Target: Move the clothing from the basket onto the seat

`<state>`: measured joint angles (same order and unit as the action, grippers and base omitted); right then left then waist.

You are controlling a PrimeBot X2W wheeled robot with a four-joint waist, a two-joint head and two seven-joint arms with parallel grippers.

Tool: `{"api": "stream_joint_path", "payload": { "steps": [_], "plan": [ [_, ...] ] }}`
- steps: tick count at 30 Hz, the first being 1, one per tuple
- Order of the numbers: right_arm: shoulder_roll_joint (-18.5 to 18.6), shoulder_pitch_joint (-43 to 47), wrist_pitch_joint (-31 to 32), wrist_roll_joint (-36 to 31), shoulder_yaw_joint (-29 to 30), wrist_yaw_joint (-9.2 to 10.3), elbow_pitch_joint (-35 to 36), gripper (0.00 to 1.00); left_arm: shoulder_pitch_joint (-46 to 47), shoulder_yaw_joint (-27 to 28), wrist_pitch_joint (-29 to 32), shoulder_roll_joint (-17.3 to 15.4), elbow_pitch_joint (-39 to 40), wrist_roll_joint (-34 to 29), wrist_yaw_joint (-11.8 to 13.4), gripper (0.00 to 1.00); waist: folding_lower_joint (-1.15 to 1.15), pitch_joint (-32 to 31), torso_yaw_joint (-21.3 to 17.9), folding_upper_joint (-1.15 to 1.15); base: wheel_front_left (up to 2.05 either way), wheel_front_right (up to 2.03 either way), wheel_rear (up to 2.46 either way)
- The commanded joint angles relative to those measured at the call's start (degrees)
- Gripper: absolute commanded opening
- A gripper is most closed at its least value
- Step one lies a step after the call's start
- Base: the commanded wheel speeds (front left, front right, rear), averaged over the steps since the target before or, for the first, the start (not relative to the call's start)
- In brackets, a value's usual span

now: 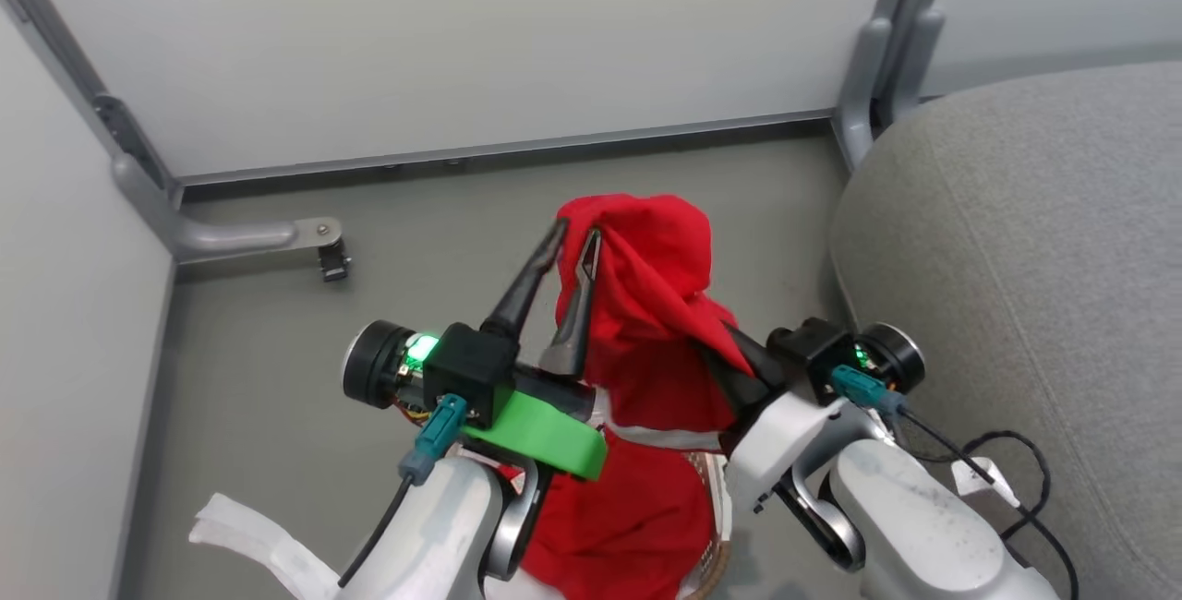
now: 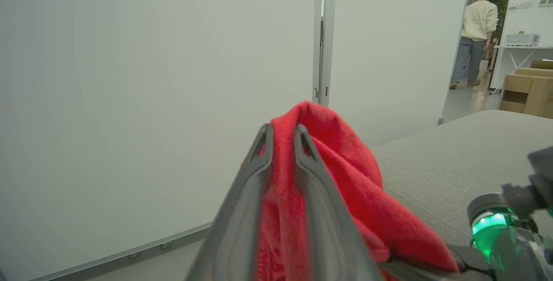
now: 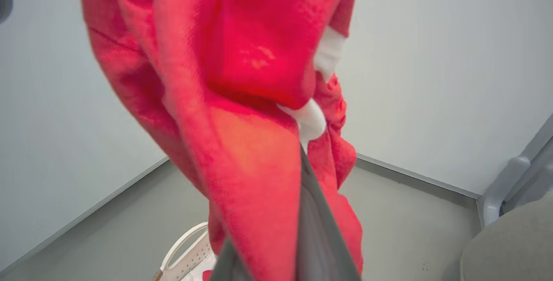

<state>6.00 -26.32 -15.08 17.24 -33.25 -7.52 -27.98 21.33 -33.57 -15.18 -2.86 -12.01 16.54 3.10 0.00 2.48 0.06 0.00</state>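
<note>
The red clothing [image 1: 646,305] with white trim hangs lifted above the basket [image 1: 709,480], whose perforated wall and brown rim peek out below it. My left gripper [image 1: 574,240] points up, its fingers close together with a fold of the clothing [image 2: 345,164] pinched between them at the peak. The right gripper's fingers [image 1: 741,371] reach under the clothing from the right and are mostly covered by it. In the right wrist view the clothing [image 3: 242,99] drapes over one grey finger [image 3: 313,229], above a basket handle [image 3: 183,240]. The grey seat [image 1: 1016,258] lies to the right.
White partition walls close the back and left. A grey metal foot with a caster [image 1: 323,249] juts from the left. A white cloth strip [image 1: 249,535] lies at lower left and a black cable [image 1: 1007,462] on the seat's edge. A person [image 2: 475,34] stands far off near cardboard boxes [image 2: 522,95].
</note>
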Motion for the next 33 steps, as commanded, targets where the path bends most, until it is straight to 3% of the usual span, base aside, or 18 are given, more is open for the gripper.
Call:
{"api": "stream_joint_path", "payload": {
  "steps": [1, 7, 16, 19, 25, 33],
  "plan": [
    [0.4, 1.7, -0.1, -0.4, 1.2, 0.06, 1.0, 0.0, -0.9, 0.5, 0.0, -0.1, -0.2, -1.0, 0.1, 1.0, 0.0, 1.0, -4.6, 0.0, 0.0, 0.0, 0.0],
    [1.2, 4.4, -0.1, -1.5, 6.3, 0.06, 5.3, 0.0, -1.2, 2.5, 0.0, -0.1, -1.5, -3.7, -1.0, 1.0, 0.0, 3.6, -13.0, 0.0, 0.0, 0.0, 0.0],
    [-0.8, 4.7, -0.1, -2.3, 13.4, 0.06, 7.9, 0.0, -2.1, 5.7, 0.0, -0.3, -2.8, -7.8, -4.3, 1.0, 0.0, 7.9, -27.0, 0.0, 0.0, 0.0, 0.0],
    [-0.8, 3.6, -0.1, -2.8, 14.2, 0.06, 8.3, 0.0, -1.5, 5.9, 0.0, -0.3, -2.7, -8.9, -5.1, 1.0, 0.0, 9.6, -29.6, 0.0, 0.0, 0.0, 0.0],
    [2.2, -0.9, -0.1, -5.0, 18.0, 0.06, 8.2, 0.0, -0.4, 5.5, 0.0, -0.4, -4.2, -10.7, -7.1, 1.0, 0.0, 13.4, -30.6, 0.0, 0.0, 0.0, 0.0],
    [10.0, -13.9, -0.1, -7.8, 24.0, 0.06, 4.7, 0.0, 1.9, 4.7, 0.0, -2.1, -6.1, -13.0, -8.6, 1.0, 0.0, 20.9, -27.1, 0.0, 0.0, 0.0, 0.0]
  ]
}}
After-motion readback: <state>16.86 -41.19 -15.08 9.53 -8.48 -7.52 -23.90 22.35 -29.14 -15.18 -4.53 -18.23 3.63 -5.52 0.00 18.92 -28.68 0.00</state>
